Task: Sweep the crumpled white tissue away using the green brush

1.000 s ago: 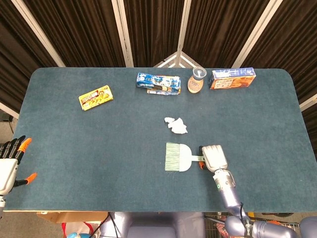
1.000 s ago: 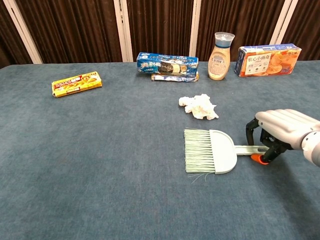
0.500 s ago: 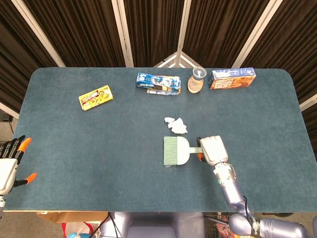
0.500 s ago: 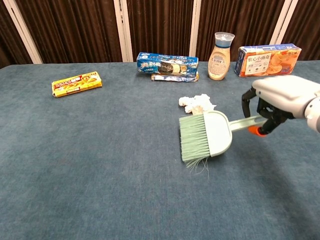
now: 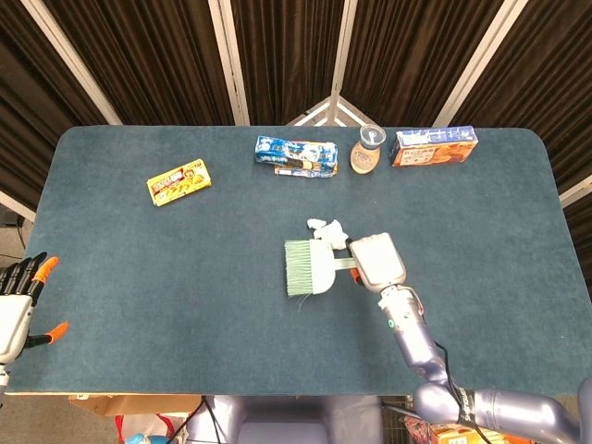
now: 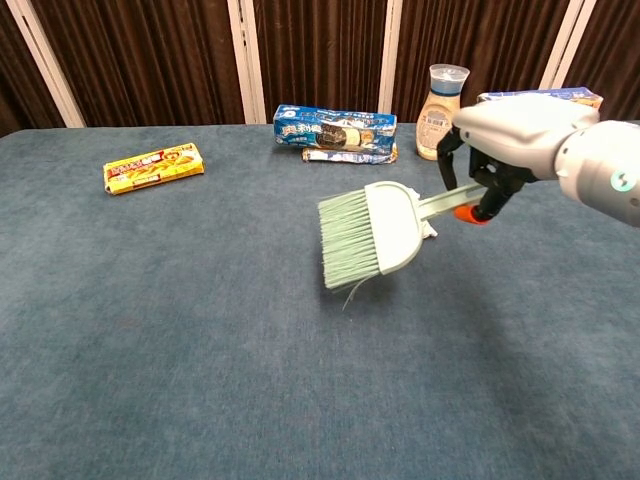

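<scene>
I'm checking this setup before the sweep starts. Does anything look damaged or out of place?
A few stray bristles hang loose below the green brush, held in the right hand. The crumpled white tissue lies loose mid-table; that is the thing to sweep. Otherwise nothing stands out.

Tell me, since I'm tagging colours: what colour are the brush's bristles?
Pale green; the brush has a whitish head and handle. Clearest in the chest view.
</scene>
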Tool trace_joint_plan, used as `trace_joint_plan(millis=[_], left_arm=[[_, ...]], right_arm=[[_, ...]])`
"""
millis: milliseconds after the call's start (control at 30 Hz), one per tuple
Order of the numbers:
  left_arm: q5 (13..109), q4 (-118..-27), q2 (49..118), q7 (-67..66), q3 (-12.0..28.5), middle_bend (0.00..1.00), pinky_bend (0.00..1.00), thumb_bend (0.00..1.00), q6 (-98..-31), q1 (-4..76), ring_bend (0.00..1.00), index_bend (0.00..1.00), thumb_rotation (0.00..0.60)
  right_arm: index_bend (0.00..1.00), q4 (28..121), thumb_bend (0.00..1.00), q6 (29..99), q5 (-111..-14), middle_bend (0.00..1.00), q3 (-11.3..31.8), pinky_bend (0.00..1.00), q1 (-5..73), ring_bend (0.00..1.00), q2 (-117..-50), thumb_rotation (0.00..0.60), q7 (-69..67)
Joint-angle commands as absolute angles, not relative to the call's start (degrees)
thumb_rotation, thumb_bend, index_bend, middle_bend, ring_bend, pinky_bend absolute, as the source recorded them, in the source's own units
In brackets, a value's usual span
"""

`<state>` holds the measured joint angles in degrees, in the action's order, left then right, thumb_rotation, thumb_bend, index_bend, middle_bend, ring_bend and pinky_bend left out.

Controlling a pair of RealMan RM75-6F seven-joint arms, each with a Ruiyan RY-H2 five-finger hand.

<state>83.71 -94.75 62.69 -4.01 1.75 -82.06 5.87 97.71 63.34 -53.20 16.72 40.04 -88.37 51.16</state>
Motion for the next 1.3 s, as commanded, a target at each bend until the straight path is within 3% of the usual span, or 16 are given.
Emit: trace_joint_plan(millis=[33, 467, 767, 1000, 1300], left_arm=[[83.70, -94.69, 62.66, -3.93, 1.77, 0.00, 0.00, 0.05, -82.14, 5.83, 0.00, 0.00, 0.600], [82.90, -94.64, 62.52, -3.24, 1.97, 0.00, 0.00, 0.05, -81.20, 6.16, 0.00, 0.00, 0.600], [82.78, -95.11, 62.21, -2.93, 1.83, 0.00, 0.00, 0.05, -81.11, 6.05, 0.00, 0.00, 0.600], [83.30, -95.42, 62.13, -3.29, 1.63, 0.00, 0.00, 0.05, -81.54, 5.89, 0.00, 0.00, 0.600], [84.02, -95.69, 62.42, -4.06, 1.49, 0.00, 0.00, 0.05, -81.83, 5.98, 0.00, 0.00, 0.600]], right_arm=[[0.80, 94.65, 0.64, 61.91, -50.13, 0.94, 17.85, 0.95, 42.87, 0.99, -90.06, 0.600, 53.37], [0.80, 80.73, 0.64, 56.98, -43.74, 0.94, 18.27, 0.95, 49.22, 0.99, -92.71, 0.600, 55.53], [0.80, 74.68, 0.64, 58.33, -41.98, 0.94, 16.28, 0.95, 48.85, 0.99, -87.15, 0.600, 58.74], [0.80, 76.69, 0.64, 62.27, -39.78, 0.94, 16.05, 0.95, 46.77, 0.99, -81.02, 0.600, 60.74], [0.81, 90.19, 0.64, 66.16, -42.76, 0.94, 17.06, 0.95, 45.87, 0.99, -73.48, 0.600, 59.15]])
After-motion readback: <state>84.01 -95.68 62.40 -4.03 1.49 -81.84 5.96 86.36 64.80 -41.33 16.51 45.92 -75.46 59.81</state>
